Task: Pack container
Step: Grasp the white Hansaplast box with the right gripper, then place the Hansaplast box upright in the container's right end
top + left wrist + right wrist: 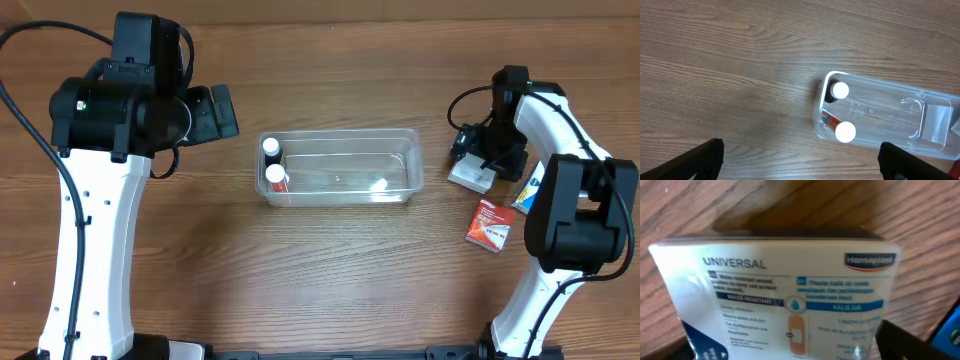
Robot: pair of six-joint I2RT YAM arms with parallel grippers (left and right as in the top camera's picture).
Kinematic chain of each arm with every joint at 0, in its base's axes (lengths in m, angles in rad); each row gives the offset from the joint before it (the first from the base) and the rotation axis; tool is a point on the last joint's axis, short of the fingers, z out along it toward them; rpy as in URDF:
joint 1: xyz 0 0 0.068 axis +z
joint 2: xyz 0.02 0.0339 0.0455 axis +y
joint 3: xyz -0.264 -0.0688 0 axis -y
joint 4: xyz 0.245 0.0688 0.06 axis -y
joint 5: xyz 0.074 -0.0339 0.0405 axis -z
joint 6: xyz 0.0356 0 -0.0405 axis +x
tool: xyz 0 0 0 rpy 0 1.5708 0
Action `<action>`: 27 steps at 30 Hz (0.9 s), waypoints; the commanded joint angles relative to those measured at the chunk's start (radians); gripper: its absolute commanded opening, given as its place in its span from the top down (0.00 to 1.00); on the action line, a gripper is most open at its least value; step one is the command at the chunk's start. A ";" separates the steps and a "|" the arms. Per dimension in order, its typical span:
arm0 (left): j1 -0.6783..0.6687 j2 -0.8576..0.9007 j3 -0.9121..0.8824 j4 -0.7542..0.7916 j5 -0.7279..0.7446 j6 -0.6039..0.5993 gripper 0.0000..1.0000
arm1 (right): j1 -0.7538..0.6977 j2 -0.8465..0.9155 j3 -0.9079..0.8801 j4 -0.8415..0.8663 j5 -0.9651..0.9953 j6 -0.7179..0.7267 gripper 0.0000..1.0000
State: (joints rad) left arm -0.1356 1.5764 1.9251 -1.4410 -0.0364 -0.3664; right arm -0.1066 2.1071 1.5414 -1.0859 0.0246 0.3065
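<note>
The clear container stands mid-table, with two white-capped bottles upright at its left end. It also shows in the left wrist view, with both bottle caps. My left gripper is open and empty, hovering left of the container; its fingers frame bare wood. My right gripper sits over a white plaster box at the right. The box fills the right wrist view. Both my fingers show, set wide beside the box.
A red-and-white packet lies on the table near the right arm's base. A blue item lies beside the plaster box, and its edge shows in the right wrist view. A small white glare shows in the container's right half.
</note>
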 commanded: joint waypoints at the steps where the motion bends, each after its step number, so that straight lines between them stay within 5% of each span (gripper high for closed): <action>1: 0.004 0.005 0.008 0.000 0.011 0.011 0.00 | 0.000 -0.001 -0.004 0.004 -0.003 0.001 0.20; 9: 0.004 0.005 0.008 0.000 0.011 0.011 0.00 | 0.000 -0.026 0.005 -0.003 -0.003 0.002 0.28; 16: 0.004 0.005 0.008 0.000 0.011 0.011 0.00 | 0.024 -0.282 0.129 -0.106 -0.039 -0.051 0.28; 20: 0.004 0.005 0.008 0.000 0.011 0.011 0.00 | 0.160 -0.457 0.129 -0.134 -0.071 -0.098 0.28; 27: 0.004 0.005 0.008 0.000 0.011 0.011 0.00 | 0.391 -0.450 0.075 -0.082 -0.071 -0.097 0.28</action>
State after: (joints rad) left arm -0.1356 1.5764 1.9251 -1.4437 -0.0334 -0.3664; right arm 0.2325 1.6337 1.6474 -1.1889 -0.0444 0.2199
